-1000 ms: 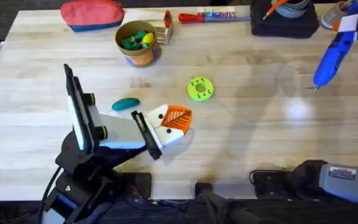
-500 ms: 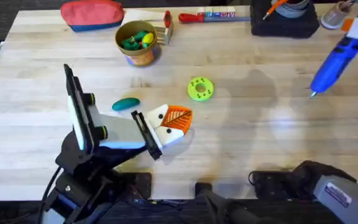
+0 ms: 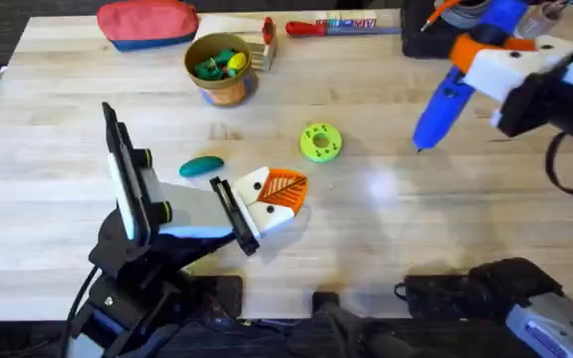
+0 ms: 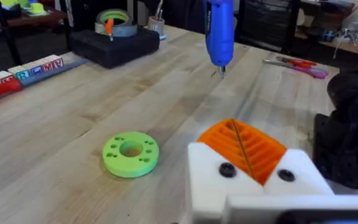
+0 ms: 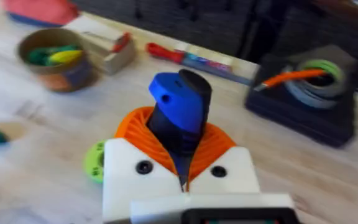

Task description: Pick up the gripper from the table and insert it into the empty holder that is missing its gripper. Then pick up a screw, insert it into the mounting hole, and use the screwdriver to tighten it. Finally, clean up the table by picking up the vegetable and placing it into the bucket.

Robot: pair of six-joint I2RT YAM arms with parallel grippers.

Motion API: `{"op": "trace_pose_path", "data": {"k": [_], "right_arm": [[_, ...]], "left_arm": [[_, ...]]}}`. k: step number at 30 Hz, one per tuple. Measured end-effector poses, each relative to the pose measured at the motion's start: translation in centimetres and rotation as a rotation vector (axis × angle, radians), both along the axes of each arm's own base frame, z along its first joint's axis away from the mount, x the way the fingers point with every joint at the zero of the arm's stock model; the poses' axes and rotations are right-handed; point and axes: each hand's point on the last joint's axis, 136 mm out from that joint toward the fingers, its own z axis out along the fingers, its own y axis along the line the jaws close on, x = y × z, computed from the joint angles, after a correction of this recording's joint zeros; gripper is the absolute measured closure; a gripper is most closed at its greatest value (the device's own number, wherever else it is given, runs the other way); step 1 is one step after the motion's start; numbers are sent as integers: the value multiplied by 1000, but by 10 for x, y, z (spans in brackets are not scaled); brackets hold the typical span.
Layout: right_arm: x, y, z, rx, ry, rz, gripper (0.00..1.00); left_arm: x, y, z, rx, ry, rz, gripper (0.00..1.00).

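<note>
The blue electric screwdriver (image 3: 453, 85) is a chunky cylinder with a thin metal bit at its lower end. It hangs tilted above the table (image 3: 386, 249), bit pointing down and toward the left arm. The right gripper (image 3: 493, 55) is clamped on its upper body, orange ribbed pads pressed on either side, as the right wrist view shows (image 5: 180, 134). In the left wrist view the screwdriver (image 4: 219, 31) hangs bit-down over the bare wood, well beyond the left gripper.

The left gripper (image 3: 272, 197) rests low at the table, its white blocks and orange finger closed together with nothing visible between them; up close (image 4: 253, 163) one ribbed orange wedge sits between two white blocks, each with a dark screw head.

One teal-green oval vegetable (image 3: 202, 166) lies flat on the table just beside the left arm's wrist, behind its gripper. One lime-green disc with holes (image 3: 319, 141) lies near the left gripper's tip, between it and the screwdriver's bit.

One yellow-tan bucket (image 3: 219, 68) stands near the far edge, holding green and yellow pieces. A red zip pouch (image 3: 147, 22) lies beside it, and a slim red-handled tool (image 3: 331, 26) lies along the far edge.
</note>
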Motion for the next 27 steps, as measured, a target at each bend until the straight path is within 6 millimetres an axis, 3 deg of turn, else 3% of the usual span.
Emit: {"op": "trace_pose_path", "data": {"k": [5, 14, 16, 23, 27], "right_arm": [[-11, 51, 11, 30, -57, 184, 996], [-28, 112, 54, 148, -289, 391, 996], [-40, 130, 70, 214, -368, 462, 996], [-69, 154, 101, 308, -471, 581, 996], [-86, 181, 115, 366, -524, 700, 996]], "left_arm": [[0, 0, 0, 0, 0, 0, 987], [0, 0, 0, 0, 0, 0, 987], [0, 0, 0, 0, 0, 0, 987], [0, 0, 0, 0, 1, 0, 987], [0, 0, 0, 0, 0, 0, 987]]}}
